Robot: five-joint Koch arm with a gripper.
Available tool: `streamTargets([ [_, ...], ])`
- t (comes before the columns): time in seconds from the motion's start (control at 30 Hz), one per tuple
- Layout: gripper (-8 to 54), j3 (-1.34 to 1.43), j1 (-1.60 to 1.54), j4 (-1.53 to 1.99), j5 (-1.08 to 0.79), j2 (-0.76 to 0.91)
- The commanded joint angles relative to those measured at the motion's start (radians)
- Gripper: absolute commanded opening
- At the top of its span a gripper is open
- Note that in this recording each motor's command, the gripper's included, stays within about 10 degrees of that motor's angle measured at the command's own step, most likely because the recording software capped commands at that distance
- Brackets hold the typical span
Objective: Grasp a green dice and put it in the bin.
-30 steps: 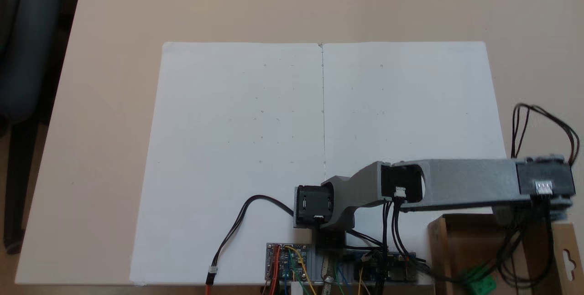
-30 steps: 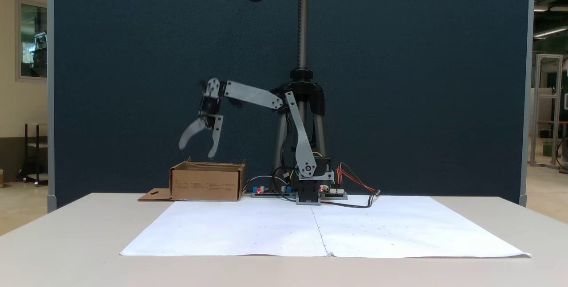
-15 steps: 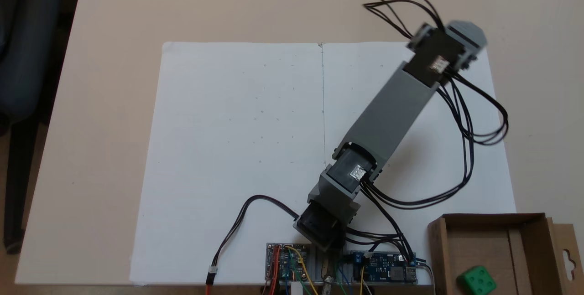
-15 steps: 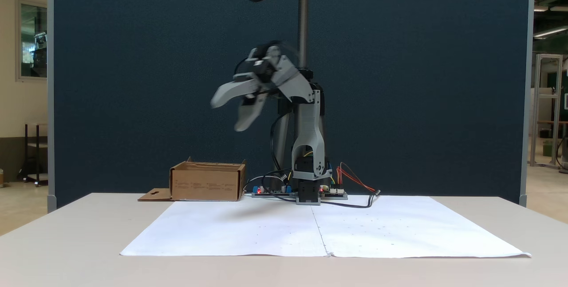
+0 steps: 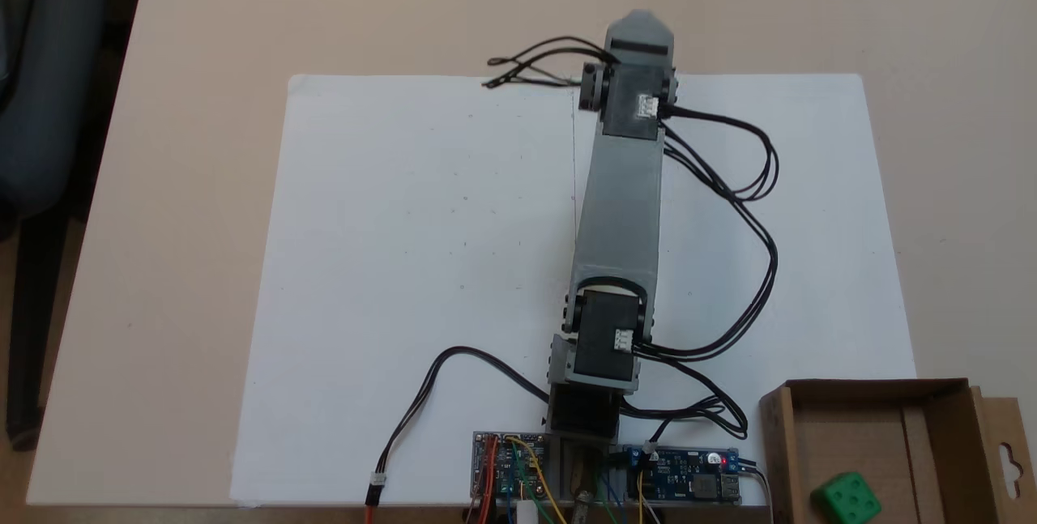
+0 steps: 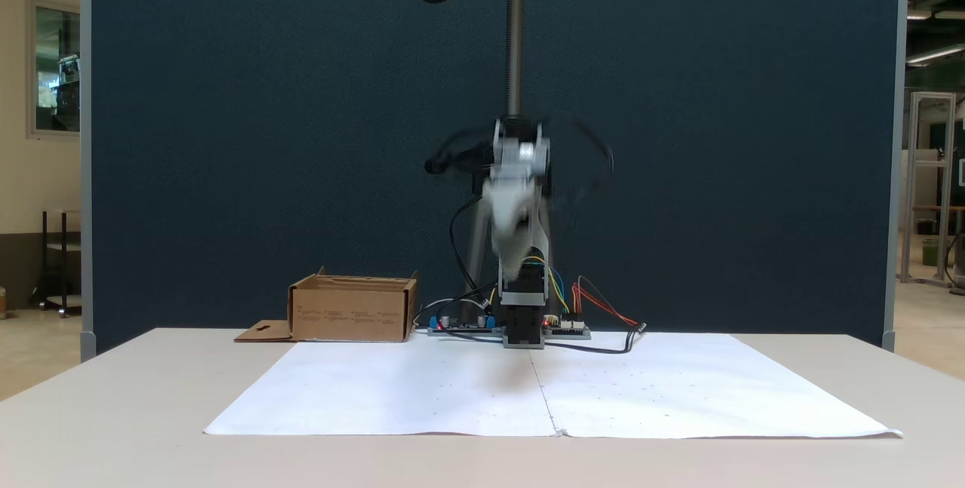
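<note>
**Dice in the bin, arm swung back to centre**

A second ago the arm reached out over the bin [image 5: 875,394]; half a second ago it was swinging away across the white paper [image 5: 421,249]. Now it stretches straight out from its base along the paper's centre crease. I take that to mean the drop is done and the arm is heading back to rest, so the task looks essentially finished.

The green dice [image 5: 847,498] lies on the bin's floor, close to the bottom edge of the top-down fixed view, well apart from the arm. As a cube it has no long axis to speak of; it sits turned at a slight angle to the bin's walls, a pipped face up.

The gripper [image 6: 510,247] hangs blurred in the front fixed view; I cannot tell how wide its jaws stand.
</note>
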Motion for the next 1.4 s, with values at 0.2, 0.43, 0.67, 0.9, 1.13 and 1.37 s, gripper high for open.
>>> streamTargets([
  [0.2,44.1,0.339,-0.006,-0.403,0.041,0.17],
  [0.43,43.0,0.543,-0.058,-0.673,0.041,0.253],
  [0.67,43.2,0.69,-0.055,-0.908,0.043,0.324],
  [0.9,43.2,0.934,-0.069,-1.158,0.041,0.407],
  [1.13,43.2,1.123,-0.08,-1.396,0.043,0.502],
  [1.37,43.2,1.342,-0.089,-1.643,0.041,0.653],
])
